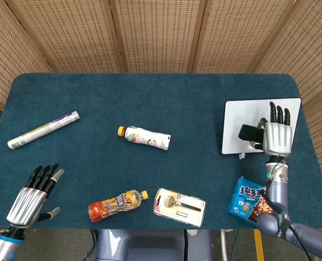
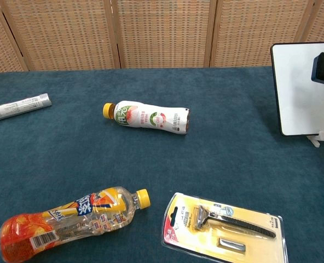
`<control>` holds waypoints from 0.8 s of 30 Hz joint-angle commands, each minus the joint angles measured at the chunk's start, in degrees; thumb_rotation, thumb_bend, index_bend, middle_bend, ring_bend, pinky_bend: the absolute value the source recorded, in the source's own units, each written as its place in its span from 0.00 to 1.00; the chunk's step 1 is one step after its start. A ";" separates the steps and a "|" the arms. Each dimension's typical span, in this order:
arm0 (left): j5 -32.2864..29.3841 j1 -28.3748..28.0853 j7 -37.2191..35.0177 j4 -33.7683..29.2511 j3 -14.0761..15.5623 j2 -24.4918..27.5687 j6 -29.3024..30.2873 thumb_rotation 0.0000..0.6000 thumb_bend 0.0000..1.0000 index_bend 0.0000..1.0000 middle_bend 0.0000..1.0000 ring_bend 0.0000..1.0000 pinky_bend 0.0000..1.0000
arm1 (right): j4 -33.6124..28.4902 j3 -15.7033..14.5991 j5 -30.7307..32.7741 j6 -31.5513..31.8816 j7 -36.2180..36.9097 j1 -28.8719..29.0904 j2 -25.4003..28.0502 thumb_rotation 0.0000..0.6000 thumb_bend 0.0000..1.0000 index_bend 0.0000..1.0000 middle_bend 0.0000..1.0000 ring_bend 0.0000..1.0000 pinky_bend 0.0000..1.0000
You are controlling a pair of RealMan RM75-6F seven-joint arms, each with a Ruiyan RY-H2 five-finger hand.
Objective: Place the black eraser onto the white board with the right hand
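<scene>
Holding black eraser (image 1: pixel 249 132) over white board (image 1: pixel 239 117), far right: right hand (image 1: pixel 276 137) fingers clamp it for set-down. Left hand (image 1: pixel 31 194) near left, fingers spread, empty.

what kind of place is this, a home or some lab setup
Most likely a staged robot test setup, not a home. A dark teal cloth-covered table stands before woven wicker folding screens, and unrelated items lie spread apart on it: a white yogurt drink bottle, a yellow-carded razor pack, a white board.
</scene>
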 commanded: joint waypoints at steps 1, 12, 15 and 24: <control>-0.43 -0.12 0.01 0.14 -0.16 -0.10 -0.30 1.00 0.13 0.00 0.00 0.00 0.00 | 7.59 2.92 -0.44 -0.25 5.91 -0.32 -5.47 1.00 0.00 0.53 0.05 0.00 0.00; -1.53 -0.34 0.19 0.32 -0.56 -0.33 -0.78 1.00 0.13 0.00 0.00 0.00 0.00 | 20.49 5.86 -3.70 -2.54 14.91 -0.16 -11.84 1.00 0.00 0.54 0.05 0.00 0.00; -1.70 -0.36 0.37 0.28 -0.57 -0.39 -0.87 1.00 0.13 0.00 0.00 0.00 0.00 | 22.14 6.26 -4.04 -3.33 15.10 -0.06 -12.55 1.00 0.00 0.54 0.05 0.00 0.00; -2.49 -0.40 0.74 0.28 -0.59 -0.48 -1.33 1.00 0.13 0.00 0.00 0.00 0.00 | 26.07 6.95 -4.78 -5.12 14.61 0.42 -14.57 1.00 0.00 0.54 0.05 0.00 0.00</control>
